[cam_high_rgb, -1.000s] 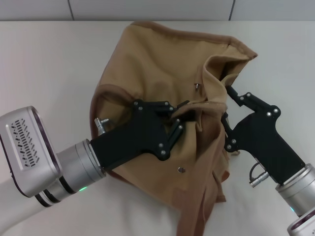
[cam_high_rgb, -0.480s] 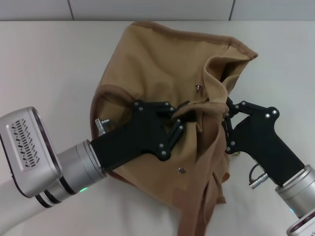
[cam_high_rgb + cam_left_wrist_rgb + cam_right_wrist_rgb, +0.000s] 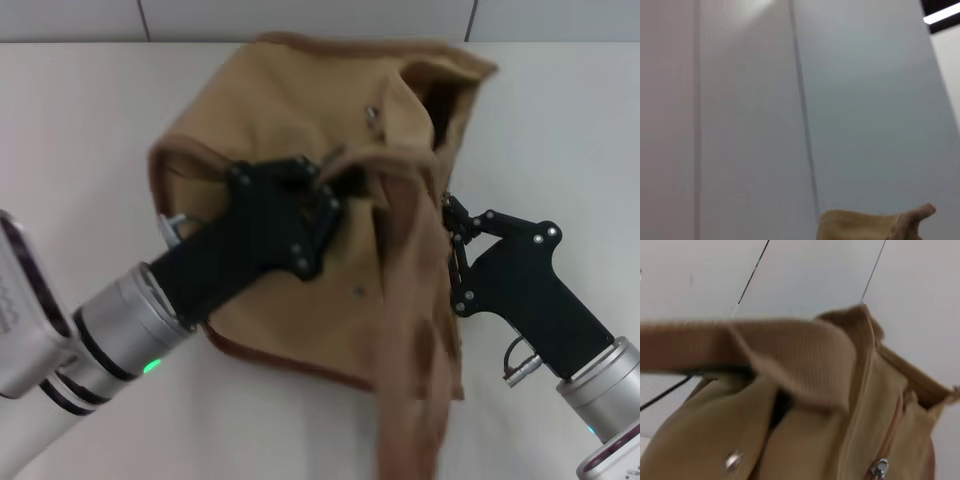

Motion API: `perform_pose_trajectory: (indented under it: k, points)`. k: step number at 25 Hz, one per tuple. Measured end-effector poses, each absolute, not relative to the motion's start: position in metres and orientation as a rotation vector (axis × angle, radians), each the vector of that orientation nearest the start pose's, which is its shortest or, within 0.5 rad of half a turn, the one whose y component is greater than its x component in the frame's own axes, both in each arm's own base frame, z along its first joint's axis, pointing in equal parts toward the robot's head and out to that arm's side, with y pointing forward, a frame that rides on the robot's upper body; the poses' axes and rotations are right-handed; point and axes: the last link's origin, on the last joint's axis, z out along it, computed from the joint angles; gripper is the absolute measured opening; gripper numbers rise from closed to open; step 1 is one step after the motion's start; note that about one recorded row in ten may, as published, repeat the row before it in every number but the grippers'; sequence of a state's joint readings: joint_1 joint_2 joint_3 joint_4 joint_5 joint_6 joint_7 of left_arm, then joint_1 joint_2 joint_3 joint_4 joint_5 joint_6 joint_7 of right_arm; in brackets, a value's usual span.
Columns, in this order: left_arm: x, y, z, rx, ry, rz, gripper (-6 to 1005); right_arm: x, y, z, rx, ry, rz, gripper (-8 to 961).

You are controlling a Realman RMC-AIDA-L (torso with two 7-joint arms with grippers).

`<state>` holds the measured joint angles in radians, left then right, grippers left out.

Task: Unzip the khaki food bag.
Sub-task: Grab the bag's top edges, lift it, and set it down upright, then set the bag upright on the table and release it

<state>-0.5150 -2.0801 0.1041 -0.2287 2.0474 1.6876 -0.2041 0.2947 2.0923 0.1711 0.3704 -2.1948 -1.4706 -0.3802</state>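
The khaki food bag (image 3: 290, 110) lies crumpled on the white table, its dark mouth (image 3: 440, 95) facing the far right. My left gripper (image 3: 330, 185) is shut on a fold of the bag's top fabric beside a strap handle. My right gripper (image 3: 450, 222) is closed against the bag's right side edge. A small silver zipper pull (image 3: 372, 113) hangs free on top, and it also shows in the right wrist view (image 3: 880, 467). The front snap (image 3: 358, 291) shows between the arms. A strap (image 3: 410, 330) hangs down toward me. The left wrist view shows only a tip of the bag (image 3: 875, 225).
The white table (image 3: 80, 120) extends left and right of the bag. A pale panelled wall (image 3: 300, 18) runs along the table's back edge, close behind the bag.
My left gripper has dragged the bag left and toward the back wall. My right gripper's fingers have closed in on the bag's right edge and shifted slightly left.
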Motion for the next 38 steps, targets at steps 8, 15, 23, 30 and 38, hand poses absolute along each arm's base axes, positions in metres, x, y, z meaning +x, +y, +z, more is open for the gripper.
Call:
perform_pose_trajectory:
  k: [8, 15, 23, 30, 38]
  points:
    - [-0.230, 0.264, -0.046, -1.824, -0.255, -1.366, 94, 0.258, 0.223, -0.097, -1.993, -0.111, 0.756, 30]
    - [-0.250, 0.266, -0.028, -1.663, -0.405, -1.392, 96, 0.263, 0.222, -0.097, -2.002, -0.111, 0.740, 47]
    - [-0.256, 0.269, -0.033, -1.723, -0.438, -1.346, 98, 0.268, 0.247, -0.085, -1.940, -0.059, 0.708, 122]
    - [-0.260, 0.266, -0.035, -1.740, -0.446, -1.326, 100, 0.264, 0.268, -0.087, -1.994, -0.074, 0.685, 270]
    - [-0.262, 0.265, -0.037, -1.756, -0.452, -1.308, 102, 0.248, 0.281, -0.090, -2.011, -0.129, 0.720, 427]
